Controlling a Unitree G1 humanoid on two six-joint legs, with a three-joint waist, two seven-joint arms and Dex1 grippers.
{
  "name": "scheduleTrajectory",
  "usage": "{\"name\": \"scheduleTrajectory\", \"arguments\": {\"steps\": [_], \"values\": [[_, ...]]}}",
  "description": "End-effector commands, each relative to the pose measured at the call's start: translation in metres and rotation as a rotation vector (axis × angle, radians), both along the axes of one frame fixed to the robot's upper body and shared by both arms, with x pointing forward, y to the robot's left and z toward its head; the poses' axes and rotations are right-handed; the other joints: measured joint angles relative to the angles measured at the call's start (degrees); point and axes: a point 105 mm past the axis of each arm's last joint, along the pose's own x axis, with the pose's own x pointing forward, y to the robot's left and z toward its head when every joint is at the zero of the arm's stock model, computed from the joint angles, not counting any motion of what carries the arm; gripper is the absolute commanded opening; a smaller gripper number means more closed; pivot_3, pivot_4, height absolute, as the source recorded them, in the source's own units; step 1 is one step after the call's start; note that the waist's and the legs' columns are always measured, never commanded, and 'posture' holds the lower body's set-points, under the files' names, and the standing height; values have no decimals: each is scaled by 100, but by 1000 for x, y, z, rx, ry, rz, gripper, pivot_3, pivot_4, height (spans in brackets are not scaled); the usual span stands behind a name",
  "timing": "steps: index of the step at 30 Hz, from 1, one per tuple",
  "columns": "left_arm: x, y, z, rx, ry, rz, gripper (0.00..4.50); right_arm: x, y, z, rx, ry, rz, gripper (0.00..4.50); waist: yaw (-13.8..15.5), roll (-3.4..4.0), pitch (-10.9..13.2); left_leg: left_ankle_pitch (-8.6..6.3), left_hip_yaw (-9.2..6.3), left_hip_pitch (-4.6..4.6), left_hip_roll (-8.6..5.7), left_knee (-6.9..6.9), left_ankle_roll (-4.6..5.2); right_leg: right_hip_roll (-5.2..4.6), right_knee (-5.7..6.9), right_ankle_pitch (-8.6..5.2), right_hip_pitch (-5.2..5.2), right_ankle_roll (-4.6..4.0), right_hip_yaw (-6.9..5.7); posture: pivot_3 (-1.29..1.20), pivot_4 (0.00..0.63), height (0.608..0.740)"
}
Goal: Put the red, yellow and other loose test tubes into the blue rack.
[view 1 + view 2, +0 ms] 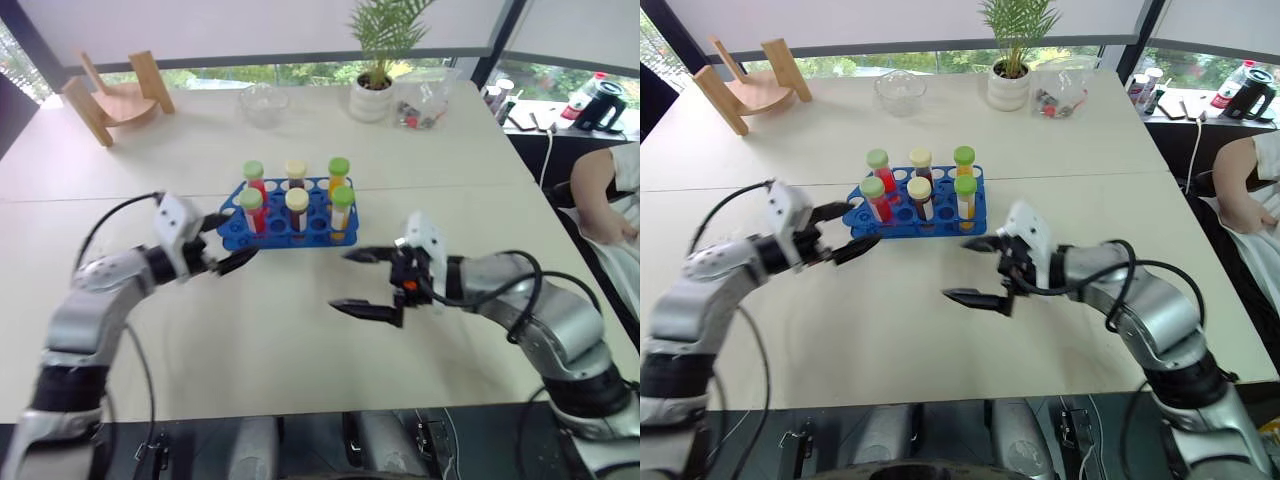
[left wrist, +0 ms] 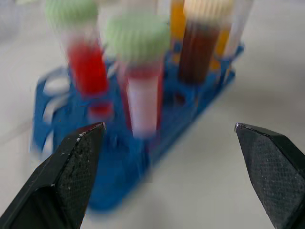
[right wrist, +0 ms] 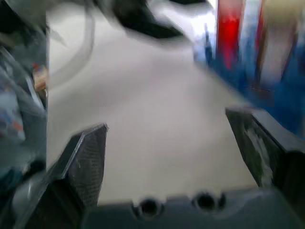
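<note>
- Tubes stand in the blue rack [image 1: 290,225] at table centre: you count six capped ones, four green, two cream.
- You would pinch them below the cap; they look light, slick, breakable.
- Left gripper [image 1: 228,256], at the rack's 8 o'clock, and right gripper [image 1: 368,282], at 4, are spread, empty.

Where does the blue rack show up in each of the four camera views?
Left eye view: the blue rack sits centre, above the two arms.
Right eye view: centre-left, at the same spot on the table.
Left wrist view: it spans the middle, close beyond the open left tool.
Right wrist view: along the right edge.
Shared landmark: the red tubes standing in the rack.
</note>
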Motion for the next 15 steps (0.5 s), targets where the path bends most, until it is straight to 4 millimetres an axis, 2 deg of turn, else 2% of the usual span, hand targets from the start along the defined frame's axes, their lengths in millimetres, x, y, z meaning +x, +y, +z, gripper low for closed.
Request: {"name": "scheduleTrajectory", "arguments": {"steps": [1, 4, 8, 15], "values": [[-32, 9, -6, 43, 128, -61, 4462, -9, -17, -8, -54, 23, 19, 4380, 14, 0, 0, 0, 0, -1, -1, 3, 0, -1, 1, 0, 0, 0, 0, 0, 150, 740], [-44, 21, -16, 15, 227, -26, 4462, -7, -24, -13, -57, 40, -2, 4380, 10, 0, 0, -1, 10, 7, -2, 7, 0, -3, -2, 0, 8, 1, 5, 0, 150, 740], [-46, 31, -22, 25, 240, 14, 4462, 0, -21, -11, -46, 26, -15, 4380, 15, -1, 0, 0, 6, 7, 2, 13, 0, 3, -1, 0, 9, -1, 4, 0, 150, 740], [-44, 33, -23, 15, 227, 31, 4462, 8, -17, -6, -51, 6, -9, 4380, 12, -1, 0, 0, 7, 7, 2, 5, 0, 2, -1, 0, 6, -1, 4, 0, 150, 740]]}}
